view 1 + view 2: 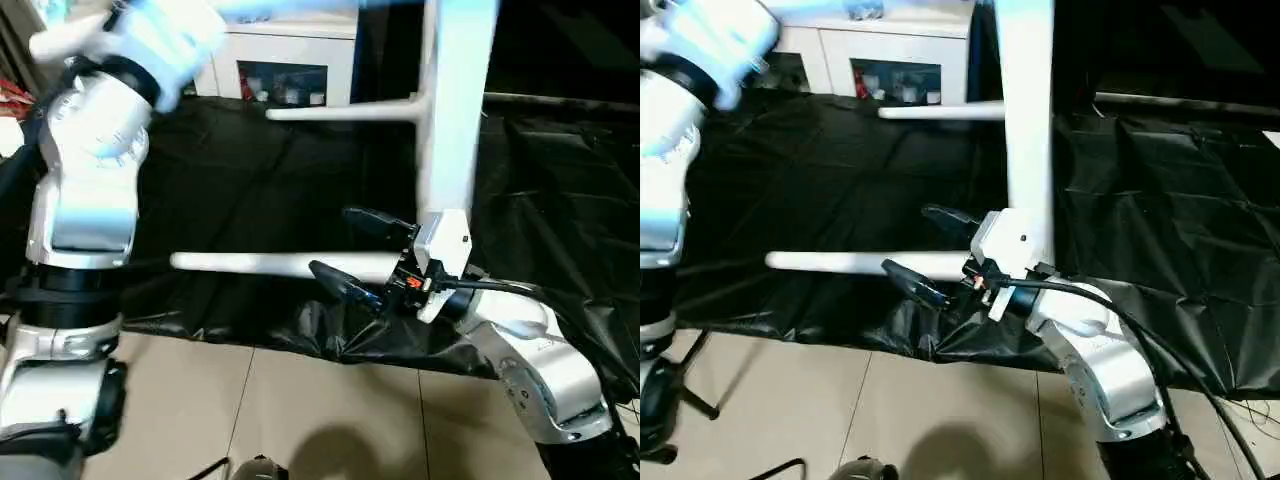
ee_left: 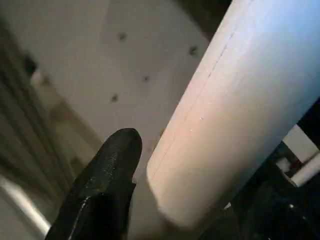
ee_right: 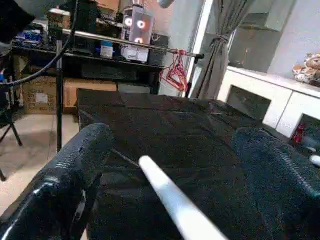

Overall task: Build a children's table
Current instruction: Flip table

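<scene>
The right pincer (image 1: 352, 250) stands wide apart around a white leg (image 1: 280, 265) without clamping it, its forearm reaching in low from the right. The left pincer (image 2: 107, 185), raised high, shows one black finger just beside another leg (image 2: 235, 110); grip unclear. The tabletop (image 1: 455, 100) stands on edge over the black surface (image 1: 250, 190).
</scene>
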### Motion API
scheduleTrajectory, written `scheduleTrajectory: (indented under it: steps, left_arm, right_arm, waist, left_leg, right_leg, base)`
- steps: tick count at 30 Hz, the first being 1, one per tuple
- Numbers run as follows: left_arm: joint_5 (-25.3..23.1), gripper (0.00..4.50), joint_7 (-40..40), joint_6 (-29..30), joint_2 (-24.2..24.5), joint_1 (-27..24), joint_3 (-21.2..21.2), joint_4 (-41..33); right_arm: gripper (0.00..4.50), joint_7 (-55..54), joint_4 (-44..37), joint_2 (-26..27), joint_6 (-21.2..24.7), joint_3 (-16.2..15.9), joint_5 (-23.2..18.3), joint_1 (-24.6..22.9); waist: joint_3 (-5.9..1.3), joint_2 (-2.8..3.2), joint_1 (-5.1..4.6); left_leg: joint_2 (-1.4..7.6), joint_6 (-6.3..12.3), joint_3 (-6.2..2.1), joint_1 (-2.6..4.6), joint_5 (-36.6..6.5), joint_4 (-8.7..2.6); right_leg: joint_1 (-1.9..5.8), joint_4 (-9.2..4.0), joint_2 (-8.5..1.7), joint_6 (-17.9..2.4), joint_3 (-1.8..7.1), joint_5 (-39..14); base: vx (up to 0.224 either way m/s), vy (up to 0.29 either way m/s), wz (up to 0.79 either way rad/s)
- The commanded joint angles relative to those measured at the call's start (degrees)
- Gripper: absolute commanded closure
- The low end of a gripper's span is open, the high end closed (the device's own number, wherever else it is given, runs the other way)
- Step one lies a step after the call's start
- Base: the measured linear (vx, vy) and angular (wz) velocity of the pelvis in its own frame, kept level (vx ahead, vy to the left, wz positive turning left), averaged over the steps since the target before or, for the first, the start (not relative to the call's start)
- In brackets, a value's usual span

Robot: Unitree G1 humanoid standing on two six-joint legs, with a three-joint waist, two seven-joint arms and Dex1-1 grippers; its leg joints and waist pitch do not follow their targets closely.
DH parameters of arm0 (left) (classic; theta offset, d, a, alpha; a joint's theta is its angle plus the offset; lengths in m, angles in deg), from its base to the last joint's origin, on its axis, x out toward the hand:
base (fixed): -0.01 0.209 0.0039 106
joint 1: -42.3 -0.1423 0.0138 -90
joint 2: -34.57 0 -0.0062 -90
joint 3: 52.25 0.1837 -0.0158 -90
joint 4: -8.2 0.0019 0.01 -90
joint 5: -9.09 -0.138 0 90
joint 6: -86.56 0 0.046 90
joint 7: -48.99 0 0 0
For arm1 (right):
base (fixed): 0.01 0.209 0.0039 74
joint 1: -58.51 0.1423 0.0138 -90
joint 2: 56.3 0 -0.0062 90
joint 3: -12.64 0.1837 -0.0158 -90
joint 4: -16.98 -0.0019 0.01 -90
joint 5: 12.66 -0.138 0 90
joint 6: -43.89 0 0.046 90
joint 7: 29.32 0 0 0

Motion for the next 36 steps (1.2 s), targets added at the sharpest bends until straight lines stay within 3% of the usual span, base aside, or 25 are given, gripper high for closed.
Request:
scheduleTrajectory:
  steps: [1,2,6,9,14,19,22,25,32,36]
  left_arm:
    - [7.9,2.05,3.4,7.2,-4.0,-0.4,-6.0,2.0]
    - [7.8,2.05,3.6,8.3,-4.6,-0.4,-6.8,1.5]
    - [7.6,2.05,4.1,9.6,-5.3,-1.4,-8.2,0.5]
    - [7.6,2.05,5.9,11.8,-6.2,-4.3,-10.6,-1.6]
    - [7.3,2.05,6.5,13.1,-6.1,-6.3,-11.3,-2.8]
    - [7.7,2.05,7.1,13.8,-6.2,-6.0,-11.4,-2.9]
    - [7.9,2.05,7.5,14.3,-6.2,-6.0,-11.1,-3.2]
    - [7.9,2.06,7.5,14.7,-6.4,-5.9,-11.0,-3.4]
    - [8.3,2.08,7.8,15.9,-6.2,-6.3,-10.8,-4.1]
    - [8.4,2.15,8.0,16.1,-6.2,-6.3,-10.7,-4.1]
  right_arm:
    - [0.21,0.1,-0.3,-0.4,-0.5,0.8,0.4,-0.5]
    - [0.21,0.1,-0.4,-0.4,-0.1,0.7,0.4,-1.0]
    - [0.04,-1.1,-0.6,-0.9,3.9,0.9,-0.9,-3.1]
    - [0.00,-3.2,1.2,-2.8,5.6,2.2,0.9,-7.9]
    - [0.00,-1.9,0.9,-5.3,7.3,2.6,0.7,-11.5]
    - [0.00,-2.2,1.6,-5.8,7.3,2.5,1.6,-12.0]
    - [0.00,-5.4,3.7,-3.5,5.3,3.3,2.2,-11.0]
    - [0.00,-6.1,4.5,-0.8,4.1,4.2,0.6,-10.1]
    - [0.00,-6.4,1.0,8.2,2.0,8.0,-10.4,-8.4]
    - [0.00,-6.1,0.3,9.1,1.9,7.6,-11.0,-8.3]
  waist:
    - [-3.29,-1.30,-0.20]
    - [-3.28,-1.10,-0.21]
    - [-3.23,-1.32,-0.32]
    - [-3.11,-1.54,-0.38]
    - [-2.79,-1.92,-0.94]
    - [-2.70,-1.99,-1.45]
    - [-2.74,-1.92,-1.71]
    - [-2.71,-1.92,-1.88]
    - [-2.64,-1.77,-1.85]
    - [-2.83,-1.40,-1.69]
  left_leg:
    - [2.78,1.63,-1.47,1.83,-11.8,-3.82]
    - [2.88,1.63,-1.46,1.99,-12.1,-3.88]
    - [2.88,1.90,-1.49,1.99,-13.0,-3.97]
    - [2.99,1.74,-1.54,1.90,-13.8,-4.16]
    - [2.68,1.32,-1.58,1.73,-16.3,-4.34]
    - [2.65,1.66,-1.55,1.84,-16.3,-4.22]
    - [2.66,1.51,-1.61,1.83,-16.5,-4.33]
    - [2.65,1.49,-1.60,1.80,-17.1,-4.38]
    - [2.84,1.33,-1.70,1.89,-18.1,-4.69]
    - [3.03,0.52,-1.77,2.11,-18.0,-4.92]
  right_leg:
    - [0.88,-5.06,-3.73,-8.8,1.89,-9.1]
    - [0.72,-5.09,-3.63,-9.2,1.87,-8.7]
    - [0.85,-5.25,-3.62,-9.3,1.88,-8.9]
    - [0.89,-5.41,-3.66,-8.8,1.87,-9.4]
    - [0.96,-6.28,-3.90,-6.8,1.81,-16.5]
    - [0.64,-6.52,-3.89,-6.7,1.82,-17.4]
    - [0.57,-6.39,-3.78,-7.2,1.71,-16.5]
    - [0.50,-6.40,-3.82,-7.4,1.73,-16.6]
    - [0.34,-6.45,-3.90,-6.8,1.85,-17.1]
    - [0.22,-6.21,-3.63,-6.8,1.80,-14.4]
  base:
    - [0.000,0.000,0.00]
    - [0.000,0.000,0.00]
    - [0.000,0.000,0.00]
    - [0.000,0.000,0.00]
    - [0.000,0.000,0.00]
    - [0.000,0.000,0.00]
    - [0.000,0.000,0.00]
    - [0.000,0.000,0.00]
    - [0.000,0.000,0.00]
    - [0.000,0.000,0.00]
